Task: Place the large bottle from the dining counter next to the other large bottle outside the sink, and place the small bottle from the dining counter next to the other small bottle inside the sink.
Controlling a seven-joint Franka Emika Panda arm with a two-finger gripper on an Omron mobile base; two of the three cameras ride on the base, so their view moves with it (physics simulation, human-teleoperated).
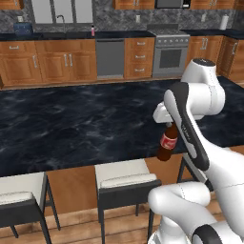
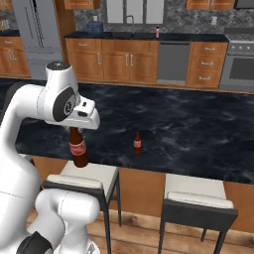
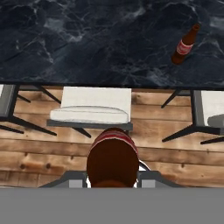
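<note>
My gripper [image 2: 75, 130] pinches the neck of the large bottle [image 2: 78, 148], hanging it upright just off the dining counter [image 2: 198, 134] edge for carrying; the small bottle [image 2: 137, 143] stands on that counter, awaiting its turn.

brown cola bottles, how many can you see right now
2: the large bottle hangs in the claw above a stool, off the dining counter; the small bottle stands on that counter.
</note>
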